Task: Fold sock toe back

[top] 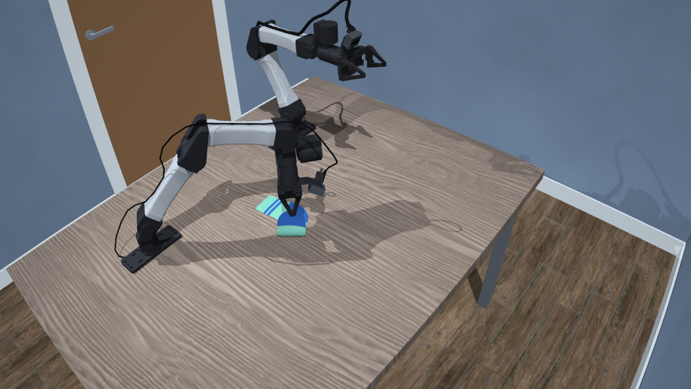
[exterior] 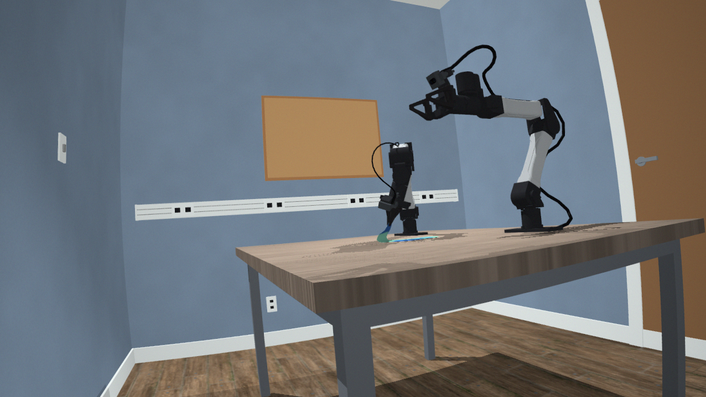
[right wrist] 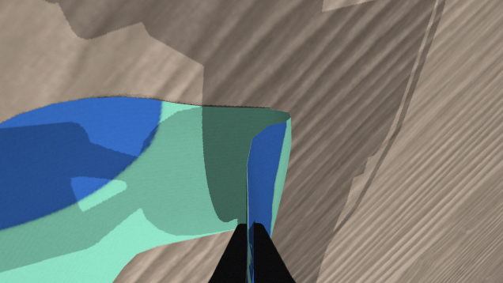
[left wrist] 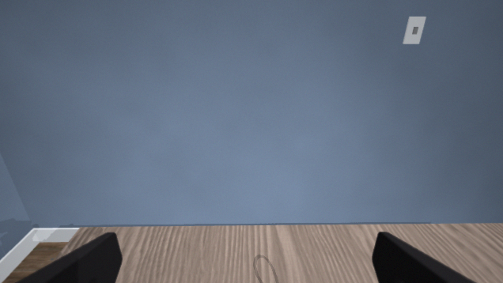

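Note:
The mint sock [top: 267, 205] [right wrist: 186, 158] lies on the table with two blue stripes on its leg and a blue heel [right wrist: 115, 115]. Its blue toe end [top: 285, 222] [right wrist: 262, 158] is raised and bent back over the foot. My right gripper [top: 292, 213] [right wrist: 250, 235] is shut on the toe end and holds it a little above the foot. In the exterior view the sock's foot rises steeply from the table to the fingers. My left gripper [top: 375, 70] [left wrist: 247, 245] is open and empty, high above the table and away from the sock.
The wooden table [top: 217, 314] [exterior: 444, 264] carries both arm bases. The right arm's base [top: 150, 248] stands near the table's edge on the door side. The left arm's base is partly hidden behind the right arm in the top view. Arm shadows cross the sock and the wood.

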`<state>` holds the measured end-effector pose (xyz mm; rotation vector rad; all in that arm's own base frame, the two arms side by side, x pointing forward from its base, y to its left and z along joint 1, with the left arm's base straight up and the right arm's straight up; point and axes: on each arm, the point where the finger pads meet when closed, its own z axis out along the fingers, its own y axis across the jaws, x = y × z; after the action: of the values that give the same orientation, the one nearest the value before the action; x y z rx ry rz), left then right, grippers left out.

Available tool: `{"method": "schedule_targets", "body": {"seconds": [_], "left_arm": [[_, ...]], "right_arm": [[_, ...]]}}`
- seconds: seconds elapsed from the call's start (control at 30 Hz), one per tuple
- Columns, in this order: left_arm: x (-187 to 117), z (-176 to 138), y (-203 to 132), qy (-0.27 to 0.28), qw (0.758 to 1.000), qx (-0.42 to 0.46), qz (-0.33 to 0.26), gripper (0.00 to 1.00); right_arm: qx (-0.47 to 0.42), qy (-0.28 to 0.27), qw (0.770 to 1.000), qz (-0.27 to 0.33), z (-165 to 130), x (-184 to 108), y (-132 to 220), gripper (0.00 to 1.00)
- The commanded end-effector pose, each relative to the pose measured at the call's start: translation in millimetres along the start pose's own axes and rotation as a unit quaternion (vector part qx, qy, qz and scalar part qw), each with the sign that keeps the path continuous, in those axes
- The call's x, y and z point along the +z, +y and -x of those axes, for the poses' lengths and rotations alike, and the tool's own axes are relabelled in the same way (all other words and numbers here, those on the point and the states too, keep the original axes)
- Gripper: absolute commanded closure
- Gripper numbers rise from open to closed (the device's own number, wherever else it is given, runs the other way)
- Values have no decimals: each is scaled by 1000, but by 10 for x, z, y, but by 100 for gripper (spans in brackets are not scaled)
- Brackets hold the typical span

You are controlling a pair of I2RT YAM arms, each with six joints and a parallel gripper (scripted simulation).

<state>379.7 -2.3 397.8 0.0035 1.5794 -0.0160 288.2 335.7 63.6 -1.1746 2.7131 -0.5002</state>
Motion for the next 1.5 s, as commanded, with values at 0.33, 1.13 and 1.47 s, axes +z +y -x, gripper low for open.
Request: {"method": "schedule_targets", "body": {"seconds": [0.33,1.13,1.47], "left_arm": [[-37,143,-3,-18,1000,-1,-1,0],[-37,143,-3,-18,1000,-1,-1,0],[-37,143,-3,-18,1000,-1,-1,0]], "right_arm": [[14,-50,998,-20,154,-276,30,97],[20,-36,998,-52,94,-44,211,97],[14,-35,997,-61,93,108,422,97]]}}
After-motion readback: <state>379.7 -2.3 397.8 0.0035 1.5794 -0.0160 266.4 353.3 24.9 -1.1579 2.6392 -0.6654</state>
